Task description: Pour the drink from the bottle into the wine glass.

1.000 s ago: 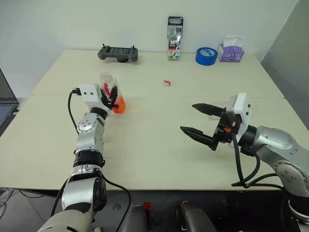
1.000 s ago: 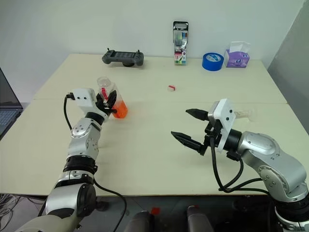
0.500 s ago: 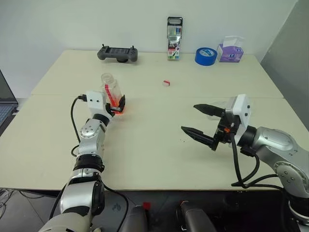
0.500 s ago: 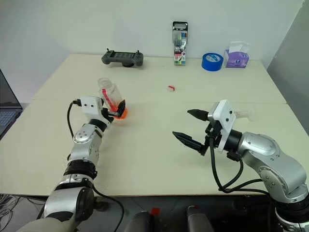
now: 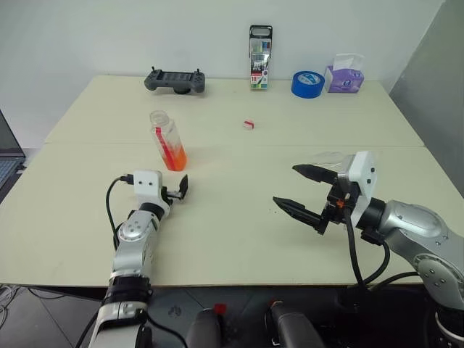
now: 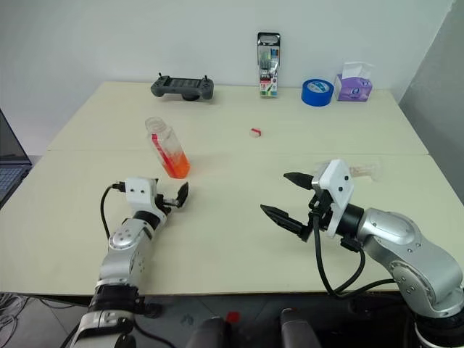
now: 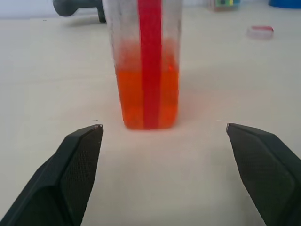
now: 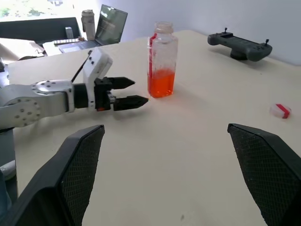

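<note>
The bottle (image 5: 168, 141) stands upright and uncapped on the table, left of centre, with the orange-red drink (image 7: 149, 99) filling its lower part. Its red-and-white cap (image 5: 249, 125) lies farther back. My left gripper (image 5: 177, 190) is open just in front of the bottle, apart from it, fingers (image 7: 77, 155) spread wide. My right gripper (image 5: 286, 184) is open above the table's right half, holding nothing. A clear shape that looks like the wine glass (image 6: 366, 171) lies low behind my right hand, mostly hidden.
Along the table's far edge sit a game controller (image 5: 174, 80), a pack of markers (image 5: 261, 58), a roll of blue tape (image 5: 306, 83) and a purple tissue box (image 5: 344, 76). A laptop (image 5: 6, 156) sits past the left edge.
My left gripper opened, let go of the bottle and drew back and down towards me. The bottle still stands upright on the table. The right arm has hardly moved.
</note>
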Motion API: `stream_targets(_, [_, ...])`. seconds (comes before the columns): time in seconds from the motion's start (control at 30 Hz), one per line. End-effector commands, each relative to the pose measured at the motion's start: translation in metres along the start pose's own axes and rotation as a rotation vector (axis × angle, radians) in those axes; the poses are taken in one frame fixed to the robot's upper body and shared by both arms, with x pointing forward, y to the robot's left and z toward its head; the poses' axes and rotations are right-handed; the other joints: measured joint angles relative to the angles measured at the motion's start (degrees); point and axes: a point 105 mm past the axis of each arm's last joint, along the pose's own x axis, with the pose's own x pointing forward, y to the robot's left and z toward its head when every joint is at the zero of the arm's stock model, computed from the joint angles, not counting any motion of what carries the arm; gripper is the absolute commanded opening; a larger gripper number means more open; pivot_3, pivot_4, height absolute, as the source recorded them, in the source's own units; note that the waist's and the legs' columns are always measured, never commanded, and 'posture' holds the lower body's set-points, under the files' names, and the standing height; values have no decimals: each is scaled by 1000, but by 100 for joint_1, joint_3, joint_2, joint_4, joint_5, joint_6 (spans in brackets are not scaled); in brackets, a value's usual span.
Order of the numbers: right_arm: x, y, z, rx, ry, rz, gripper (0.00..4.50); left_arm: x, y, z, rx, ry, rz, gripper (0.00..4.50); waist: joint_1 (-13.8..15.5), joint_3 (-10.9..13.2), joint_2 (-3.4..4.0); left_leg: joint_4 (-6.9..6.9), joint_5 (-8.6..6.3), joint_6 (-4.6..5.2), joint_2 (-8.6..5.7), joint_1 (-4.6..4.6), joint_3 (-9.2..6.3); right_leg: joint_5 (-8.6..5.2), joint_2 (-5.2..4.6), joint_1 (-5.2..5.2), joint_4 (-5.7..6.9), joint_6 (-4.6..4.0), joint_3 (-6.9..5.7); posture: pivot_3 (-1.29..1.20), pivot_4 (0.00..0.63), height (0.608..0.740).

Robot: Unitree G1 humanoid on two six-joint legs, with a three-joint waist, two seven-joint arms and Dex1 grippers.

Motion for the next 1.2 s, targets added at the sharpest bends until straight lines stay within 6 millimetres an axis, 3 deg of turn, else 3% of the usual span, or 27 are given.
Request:
stream_targets(0.03, [-10,-5,1,-80,32,-60,4500,-9,-22,35,73,-61,-192,4486,2,0,0,0,0,0,-1,1,1,-6,0,0,-1,10,1,0,150,740])
stream_targets(0.2, [-31,-40,-34,-270,249,-220,4500,-40,-67,61,110,-5,-699,4486,4,0,0,-1,0,-1,-3,5,12,-18,0,0,-2,25,-2,0,150,740])
stream_targets(0.33, [-61,-92,-69,-595,532,-385,4500,-46,-90,79,140,3,-920,4486,4,-1,2,-1,0,0,-11,14,25,-20,0,3,-5,24,-2,0,150,740])
stream_targets(0.53, [-75,-138,-87,-891,692,-402,4500,-33,-104,91,142,-42,-981,4486,-51,-1,2,-8,0,0,-17,19,44,-20,13,-4,-5,22,18,0,150,740])
stream_targets(0.67, [-67,-172,-90,-1070,740,-427,4500,-23,-114,87,145,-67,-976,4486,-81,0,2,-15,-1,1,-18,40,65,-19,18,0,-2,21,38,0,150,740])
stream_targets(0.87, [-54,-205,-91,-1221,781,-437,4500,-27,-124,86,119,-85,-1008,4486,-116,0,2,-17,-1,0,-14,39,67,-3,16,-2,-2,-7,52,0,150,740])
stream_targets(1.0, [-45,-217,-99,-1254,799,-427,4500,-28,-125,83,120,-81,-1007,4486,-141,0,2,-16,-1,0,-13,38,66,-2,11,-1,-2,-8,55,0,150,740])
stream_targets(1.2, [-31,-220,-112,-1257,809,-381,4500,-28,-124,83,122,-84,-1000,4486,-153,0,2,-15,-1,0,-12,38,65,-1,7,-1,-1,-10,56,0,150,740])
